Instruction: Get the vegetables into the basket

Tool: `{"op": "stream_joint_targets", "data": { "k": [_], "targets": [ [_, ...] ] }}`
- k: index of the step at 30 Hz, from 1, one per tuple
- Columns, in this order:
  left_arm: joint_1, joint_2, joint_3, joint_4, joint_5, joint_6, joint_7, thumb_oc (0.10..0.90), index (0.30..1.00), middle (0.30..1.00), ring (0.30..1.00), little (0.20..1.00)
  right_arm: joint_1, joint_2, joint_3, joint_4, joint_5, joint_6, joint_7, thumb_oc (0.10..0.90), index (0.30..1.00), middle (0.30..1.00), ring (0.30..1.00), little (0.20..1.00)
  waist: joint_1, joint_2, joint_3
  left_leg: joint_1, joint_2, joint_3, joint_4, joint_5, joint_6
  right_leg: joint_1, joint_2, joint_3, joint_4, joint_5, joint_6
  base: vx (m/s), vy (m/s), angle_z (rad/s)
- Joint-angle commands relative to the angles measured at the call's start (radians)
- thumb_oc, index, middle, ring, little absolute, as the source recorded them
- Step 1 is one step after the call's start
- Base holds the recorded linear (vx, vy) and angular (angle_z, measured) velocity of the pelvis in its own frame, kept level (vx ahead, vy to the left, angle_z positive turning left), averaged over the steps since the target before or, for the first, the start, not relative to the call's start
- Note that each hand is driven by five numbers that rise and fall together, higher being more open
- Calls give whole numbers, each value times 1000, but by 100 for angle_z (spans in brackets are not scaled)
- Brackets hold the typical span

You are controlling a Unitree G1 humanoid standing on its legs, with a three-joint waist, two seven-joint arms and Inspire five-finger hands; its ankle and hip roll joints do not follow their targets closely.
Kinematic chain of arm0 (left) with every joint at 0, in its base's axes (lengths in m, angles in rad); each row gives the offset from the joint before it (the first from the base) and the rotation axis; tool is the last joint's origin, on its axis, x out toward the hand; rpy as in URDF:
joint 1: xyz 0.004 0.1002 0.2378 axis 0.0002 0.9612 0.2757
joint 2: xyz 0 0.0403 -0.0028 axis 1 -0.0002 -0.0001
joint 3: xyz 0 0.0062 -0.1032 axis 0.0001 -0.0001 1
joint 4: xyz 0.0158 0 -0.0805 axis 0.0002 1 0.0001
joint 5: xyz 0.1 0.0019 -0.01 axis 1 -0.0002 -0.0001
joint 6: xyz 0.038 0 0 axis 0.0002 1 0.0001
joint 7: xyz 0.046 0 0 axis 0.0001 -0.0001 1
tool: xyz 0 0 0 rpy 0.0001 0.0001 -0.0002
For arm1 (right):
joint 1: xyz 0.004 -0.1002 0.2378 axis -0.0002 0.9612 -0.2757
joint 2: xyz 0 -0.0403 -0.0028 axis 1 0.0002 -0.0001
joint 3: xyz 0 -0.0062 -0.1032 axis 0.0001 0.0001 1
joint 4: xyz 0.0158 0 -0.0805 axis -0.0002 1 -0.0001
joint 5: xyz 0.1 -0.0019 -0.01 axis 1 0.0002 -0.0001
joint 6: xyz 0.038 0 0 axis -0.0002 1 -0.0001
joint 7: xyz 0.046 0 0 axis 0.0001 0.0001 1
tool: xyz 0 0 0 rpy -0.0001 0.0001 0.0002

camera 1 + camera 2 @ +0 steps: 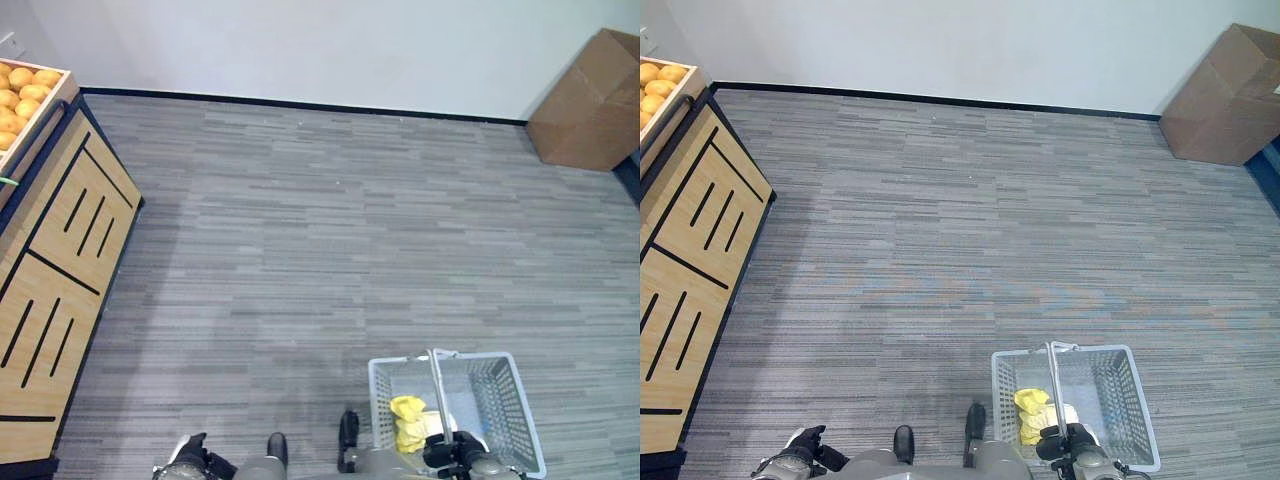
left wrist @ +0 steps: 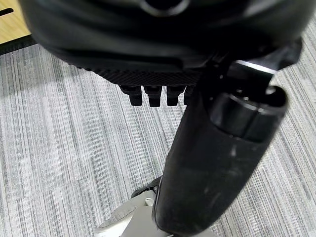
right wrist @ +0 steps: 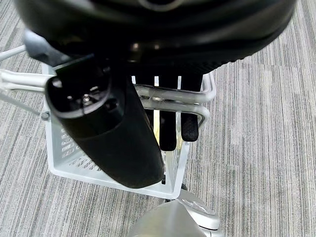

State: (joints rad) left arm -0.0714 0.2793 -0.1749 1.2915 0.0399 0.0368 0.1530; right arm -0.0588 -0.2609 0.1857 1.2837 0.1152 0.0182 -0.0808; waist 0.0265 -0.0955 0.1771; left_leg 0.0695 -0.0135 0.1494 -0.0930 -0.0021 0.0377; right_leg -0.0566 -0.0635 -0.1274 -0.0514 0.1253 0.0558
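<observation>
Basket: we carry a pale grey plastic-mesh shopping basket [image 1: 505,400] low at our right side, its metal wire handle [image 1: 438,385] swung up over the middle — held there, we judge, so it travels with us and stays level.
Right hand: our right hand [image 3: 170,118] has its fingers hooked round the wire handle and curled closed on it, the thumb lying alongside; the head views show it at the near end of the handle.
Vegetables: yellow vegetables [image 1: 408,420] — peppers, we think — already lie in the near left corner of the basket; we cannot tell how many.
Left hand: our left hand [image 1: 188,452] hangs at the near left and holds nothing; its fingers [image 2: 154,96] show as a short open row over bare carpet.
Display stand: a light wooden produce stand with black slots and trim [image 1: 50,270] runs along the left edge, and a wooden crate of round orange-yellow produce [image 1: 25,95] sits at its far end — likely where more picking happens.
Open room: the grey striped carpet floor [image 1: 330,230] lies wide open ahead up to the white wall [image 1: 300,45].
Edges: a brown cardboard box [image 1: 590,105] stands in the far right corner, well apart from the basket; the stand's black edge is the side to watch when we turn left.
</observation>
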Motion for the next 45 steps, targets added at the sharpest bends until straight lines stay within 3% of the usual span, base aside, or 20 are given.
{"op": "stream_joint_targets", "data": {
  "k": [1, 6, 8, 10, 11, 14, 15, 17, 23, 27, 33, 34, 37, 38, 40, 42, 45],
  "targets": [
    [-44, 5, 2, 9, 5, -12, 17, 900, 1000, 1000, 1000, 1000, 12, -15, 35, 11, -34, 8, 5, 400, 300, 300, 300, 300, 16, 30, 26, -10, -30, 36, 6, -54, 27, -10, -31, 36, 126, -112, 87, 24, 51, 7],
    [-43, 7, 4, 12, 7, -11, 12, 900, 1000, 1000, 1000, 1000, 7, -15, 37, 10, -46, 9, 9, 400, 300, 300, 300, 300, 22, 26, 25, -14, -41, 30, 23, -69, 38, -6, -42, 37, 129, -91, 97, 28, 97, 3],
    [-40, 11, 6, 7, 5, -11, 11, 900, 1000, 1000, 1000, 1000, 2, -15, 44, 2, -54, 11, 11, 400, 300, 300, 300, 300, 26, 23, 32, -18, -49, 24, 50, -88, 50, -18, -46, 46, 179, -90, 103, 14, 153, 1],
    [-38, 16, 11, -2, 3, -11, 10, 900, 1000, 1000, 1000, 1000, -3, -15, 51, -4, -52, 10, 18, 400, 300, 300, 300, 300, 28, 24, 48, -5, -56, 13, 52, -95, 64, -88, -43, 78, 355, -83, 102, -11, 128, -3],
    [-38, 16, 11, -2, 3, -11, 10, 900, 1000, 1000, 1000, 1000, -3, -15, 51, -4, -52, 10, 18, 400, 300, 300, 300, 300, 28, 24, 47, -5, -56, 13, 52, -95, 64, -89, -43, 78, 356, -83, 102, -3, 107, -6],
    [-47, 20, 9, -4, -3, -17, 10, 900, 1000, 1000, 1000, 1000, -16, -15, 64, -15, -38, 4, 16, 400, 300, 300, 300, 300, 23, 35, 61, 10, -55, -14, 6, -61, 54, -152, 31, 196, 295, -68, 82, -10, 21, 14],
    [-47, 19, 9, -3, -3, -17, 10, 900, 1000, 1000, 1000, 1000, -16, -15, 64, -14, -38, 4, 16, 400, 300, 300, 300, 300, 23, 35, 61, 11, -54, -13, 6, -61, 54, -151, 32, 196, 293, -66, 82, -21, -60, 39],
    [-63, 21, 2, -6, -12, -24, 11, 900, 1000, 1000, 1000, 1000, -26, -17, 73, -18, -28, -3, 15, 400, 300, 300, 300, 300, 15, 25, 76, 4, -56, -49, 6, -46, 44, -188, 94, 308, 235, -60, 84, 10, -95, 52],
    [-83, 17, -14, -8, -22, -25, 17, 900, 1000, 1000, 1000, 1000, -23, -17, 83, -20, -30, -5, 13, 400, 300, 300, 300, 300, -4, 17, 68, -6, -56, -105, 6, -50, 36, -140, 101, 323, 203, -117, 62, 80, -115, 86],
    [-79, 6, -18, -8, -33, -21, 21, 900, 1000, 1000, 1000, 1000, -28, -23, 86, -18, -35, -4, 11, 400, 300, 300, 300, 300, -5, 18, 64, -12, -47, -132, 13, -50, 27, -133, 106, 300, 206, -144, 45, 98, -154, 19],
    [-92, 5, -24, -16, -60, -21, 32, 900, 1000, 1000, 1000, 1000, -38, -26, 98, -26, -30, -5, 10, 400, 300, 300, 300, 300, -9, 11, 80, -34, -34, -202, 19, -36, 7, -157, 112, 248, 287, -214, 17, 55, -158, 33],
    [-102, 1, -28, -34, -83, -26, 38, 900, 1000, 1000, 1000, 1000, -39, -31, 100, -28, -30, -6, 9, 400, 300, 300, 300, 300, -9, 12, 88, -51, -32, -241, 10, -18, -2, -164, 108, 224, 290, -225, 9, 32, -194, 53],
    [-108, -5, -36, -45, -87, -28, 34, 900, 1000, 1000, 1000, 1000, -28, -36, 94, -32, -29, -9, 8, 400, 300, 300, 300, 300, -19, 14, 88, -67, -31, -266, 17, -14, -12, -154, 98, 187, 268, -230, -1, 40, -140, 80],
    [-114, -10, -45, -54, -91, -31, 29, 900, 1000, 1000, 1000, 1000, -21, -41, 94, -33, -37, -11, 10, 400, 300, 300, 300, 300, -24, 18, 91, -83, -30, -253, 27, -11, -15, -144, 84, 158, 250, -226, -3, 7, -37, 101],
    [-149, -37, -90, -109, -57, -26, 7, 900, 1000, 1000, 1000, 1000, 2, -82, 18, -32, -11, -9, 5, 400, 300, 300, 300, 300, -153, 70, 88, -81, 63, 295, 68, -41, -55, -63, -20, -34, 186, -223, 35, 8, 188, 352],
    [-150, -39, -90, -116, -61, -28, 6, 900, 1000, 1000, 1000, 1000, 0, -80, 15, -24, -6, -7, 4, 400, 300, 300, 300, 300, -153, 83, 80, -78, 57, 272, 59, -41, -56, -55, -18, -44, 179, -221, 36, 55, 192, 291],
    [-149, -33, -97, -112, -40, -25, 2, 900, 1000, 1000, 1000, 1000, 10, -64, 7, -14, -8, -1, 0, 400, 300, 300, 300, 300, -158, 91, 62, -66, 45, 286, 38, -47, -45, -57, -30, -37, 188, -216, 45, 49, 197, -22]
  ]
}}
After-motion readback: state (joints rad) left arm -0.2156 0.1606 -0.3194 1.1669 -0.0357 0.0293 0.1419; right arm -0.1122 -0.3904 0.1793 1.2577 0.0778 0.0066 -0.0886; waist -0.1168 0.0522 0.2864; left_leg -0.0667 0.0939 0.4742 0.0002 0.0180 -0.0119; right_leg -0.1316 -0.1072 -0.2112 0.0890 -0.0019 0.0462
